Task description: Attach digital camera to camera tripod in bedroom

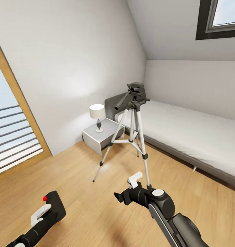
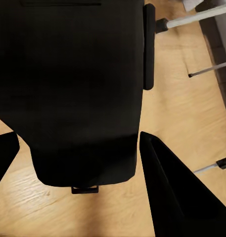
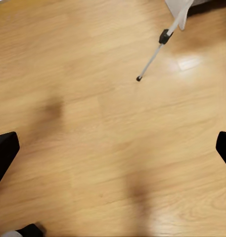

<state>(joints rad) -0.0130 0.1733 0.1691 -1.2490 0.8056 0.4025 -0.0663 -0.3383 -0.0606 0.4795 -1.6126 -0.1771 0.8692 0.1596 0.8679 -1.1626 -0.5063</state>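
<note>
While the left claw (image 1: 45, 212) clamps the digital camera (image 1: 54, 204) at seven o'clock, the right claw (image 3: 113, 148) gapes empty before the camera tripod (image 1: 132, 130) at twelve.

A white-shaded table lamp (image 1: 97, 116) stands on a grey nightstand (image 1: 102, 135) at ten o'clock. A bed (image 1: 186, 132) with grey headboard (image 1: 114, 103) stretches toward three o'clock. A dark-framed skylight (image 1: 218, 19) sits at one o'clock.

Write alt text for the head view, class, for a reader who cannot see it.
A camera tripod stands on the wood floor beside a bed and nightstand lamp. Below, the left gripper holds the digital camera; the right gripper is empty.
</note>
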